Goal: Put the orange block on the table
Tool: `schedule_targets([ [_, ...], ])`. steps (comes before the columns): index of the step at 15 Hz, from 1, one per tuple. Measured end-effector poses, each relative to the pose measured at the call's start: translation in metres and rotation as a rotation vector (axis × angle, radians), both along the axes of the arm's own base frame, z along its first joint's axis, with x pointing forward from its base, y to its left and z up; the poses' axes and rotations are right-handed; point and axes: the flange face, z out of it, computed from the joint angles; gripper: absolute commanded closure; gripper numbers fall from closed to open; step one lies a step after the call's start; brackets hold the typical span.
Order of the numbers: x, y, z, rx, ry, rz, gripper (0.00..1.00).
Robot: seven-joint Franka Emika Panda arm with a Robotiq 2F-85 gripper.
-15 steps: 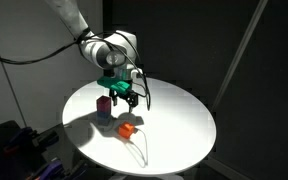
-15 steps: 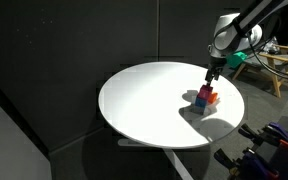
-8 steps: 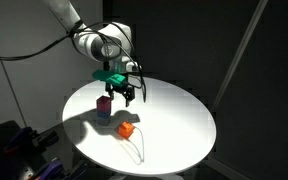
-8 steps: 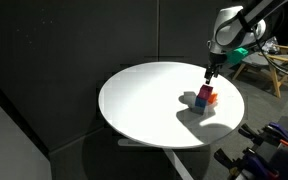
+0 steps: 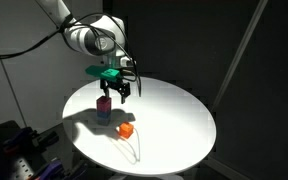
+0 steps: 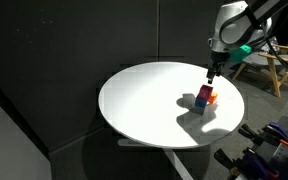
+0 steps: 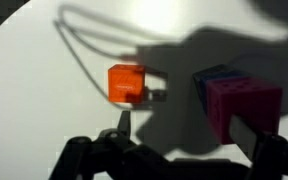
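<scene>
Already orange block (image 7: pixel 127 84) rests on white worktop (image 5: pixel 174 110), centre-left of wrist view, apart from maroon cube (image 7: pixel 239 105). Pincer (image 5: pixel 118 96) empty, jaws apart, hovering just above. Risk: low sideways sweep topples maroon cube or knocks orange block.

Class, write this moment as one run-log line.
gripper: open, above table | orange block: on table, free | maroon cube: atop blue cube
</scene>
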Motion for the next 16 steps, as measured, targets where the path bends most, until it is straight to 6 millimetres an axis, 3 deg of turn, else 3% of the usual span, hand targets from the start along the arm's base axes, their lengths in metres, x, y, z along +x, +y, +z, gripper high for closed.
schedule_targets([
  [16, -0.055, 0.052, 0.059, -0.001, 0.08, 0.082, 0.0],
])
